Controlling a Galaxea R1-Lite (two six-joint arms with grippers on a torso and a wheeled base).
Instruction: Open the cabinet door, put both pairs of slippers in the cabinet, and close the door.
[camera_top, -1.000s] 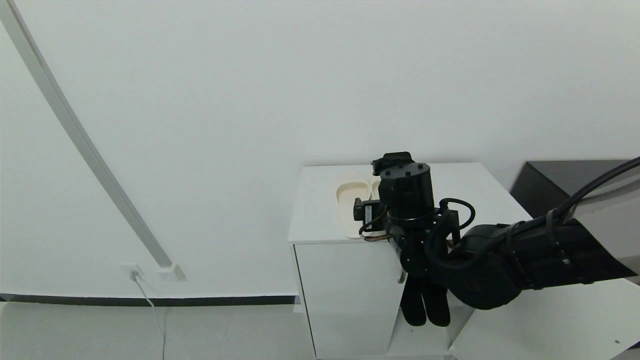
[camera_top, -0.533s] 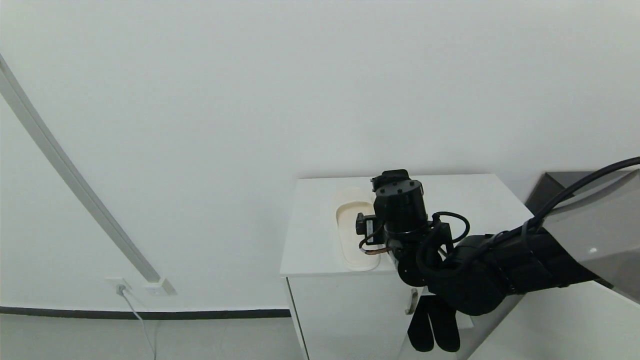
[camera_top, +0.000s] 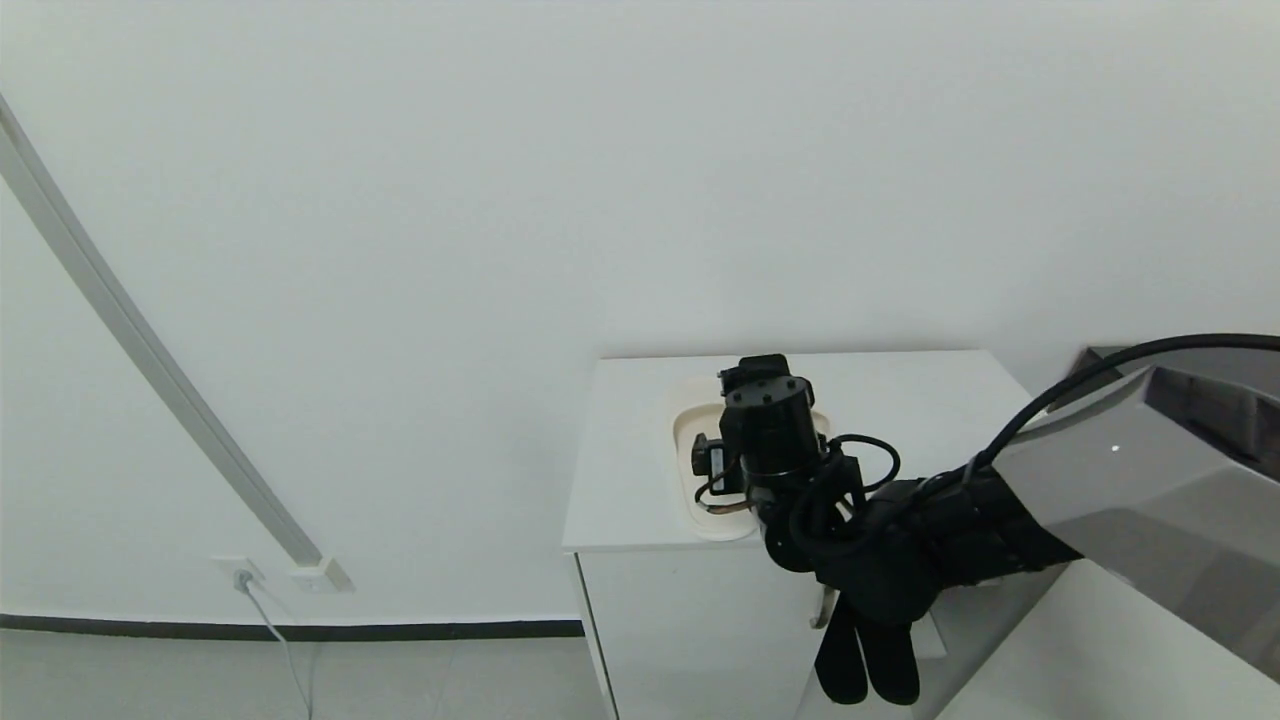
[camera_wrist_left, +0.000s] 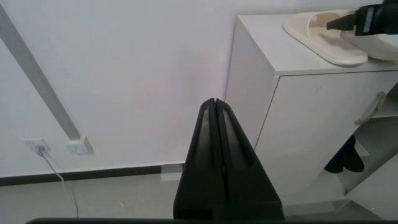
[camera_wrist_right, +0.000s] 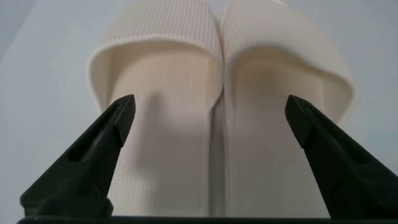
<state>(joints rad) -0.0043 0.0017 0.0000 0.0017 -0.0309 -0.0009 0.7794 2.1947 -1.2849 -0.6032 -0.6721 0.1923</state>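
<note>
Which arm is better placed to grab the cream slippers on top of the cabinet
The right, most likely. Its hand is open over the cabinet top, with one finger at each of the cream slippers. The left hand is shut and off to the cabinet's side, away from them.

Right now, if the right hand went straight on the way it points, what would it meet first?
The pair of cream slippers lying side by side on the cabinet top. The open right hand points straight at them, a finger toward each side; how near is unclear.
</note>
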